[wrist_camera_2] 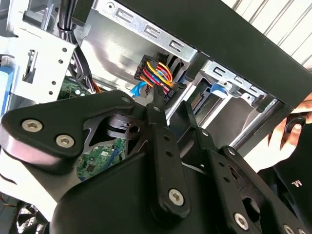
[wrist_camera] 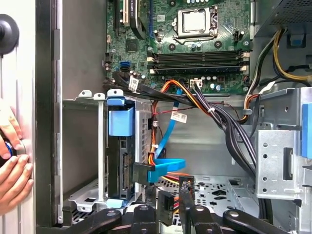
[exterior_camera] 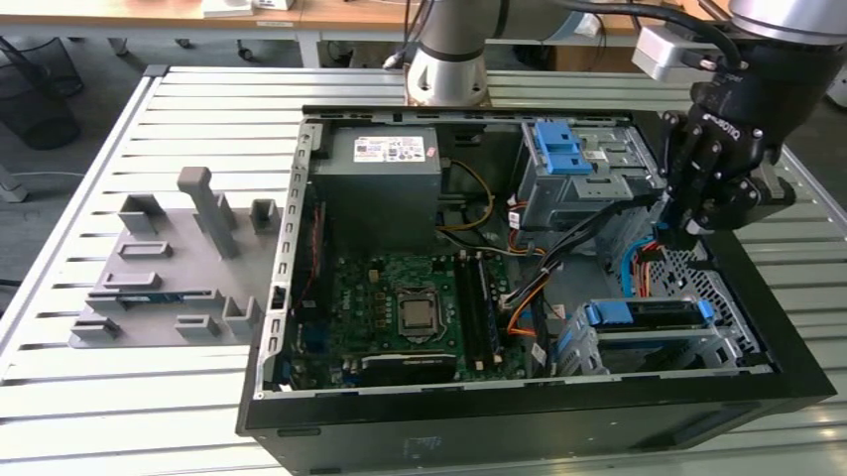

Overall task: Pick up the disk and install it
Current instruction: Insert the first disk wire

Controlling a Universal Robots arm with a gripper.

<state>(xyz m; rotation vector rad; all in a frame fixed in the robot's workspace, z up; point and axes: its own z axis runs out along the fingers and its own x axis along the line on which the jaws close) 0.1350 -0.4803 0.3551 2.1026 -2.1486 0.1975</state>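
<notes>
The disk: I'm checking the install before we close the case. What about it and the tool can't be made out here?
- Disk: its label and most of its body are hidden inside the metal bay in the first wrist view.
- Blue cable: whether its plug is fully seated; the first wrist view sees it side-on.
- Tool: whether it grips the wired plug is masked by its own links in the second wrist view.
</notes>
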